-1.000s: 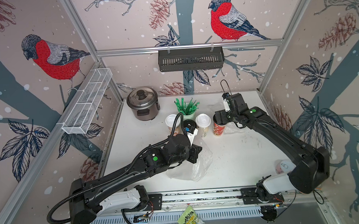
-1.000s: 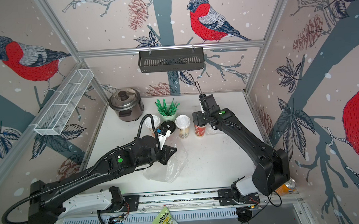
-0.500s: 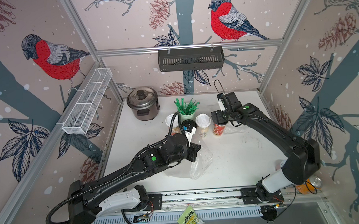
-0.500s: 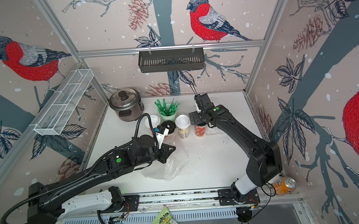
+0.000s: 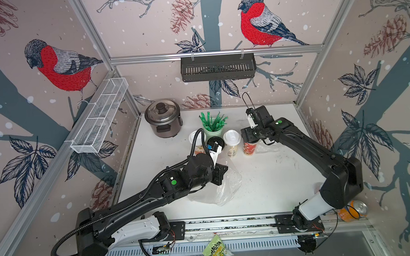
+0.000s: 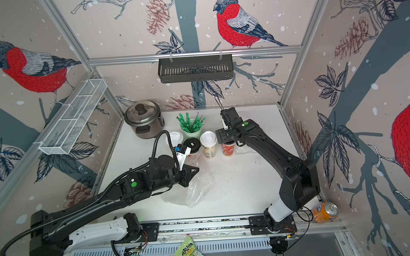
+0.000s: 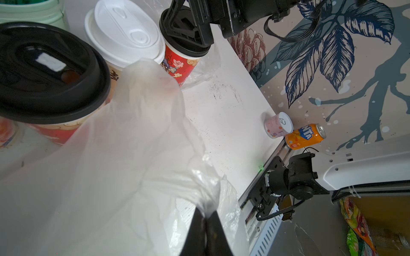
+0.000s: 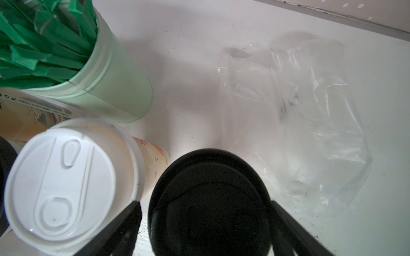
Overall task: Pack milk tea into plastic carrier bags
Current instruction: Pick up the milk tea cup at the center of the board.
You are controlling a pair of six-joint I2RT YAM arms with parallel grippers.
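Four milk tea cups stand in a row at mid-table: a white-lidded one point(image 5: 196, 138), a black-lidded one point(image 5: 215, 142), a white-lidded one point(image 5: 231, 138) and a red one point(image 5: 249, 148). My right gripper point(image 8: 205, 203) sits open over the red cup's black lid point(image 8: 208, 168), one finger on each side of it, with a gap showing on one side. My left gripper point(image 7: 206, 217) is shut on a bunched edge of a clear plastic carrier bag point(image 7: 133, 155), which droops to the table point(image 5: 222, 187). A second bag point(image 8: 299, 133) lies flat beyond the red cup.
A pale green cup of green straws point(image 5: 213, 128) stands just behind the cups, and a rice cooker point(image 5: 163, 121) at the back left. A pink can point(image 7: 278, 125) and an orange can point(image 5: 351, 210) sit at the front right corner. A snack packet point(image 5: 216, 250) lies below the rail.
My right gripper has swung left and come down over the red cup, its jaws narrowing a little. The left arm and its bag have barely moved.
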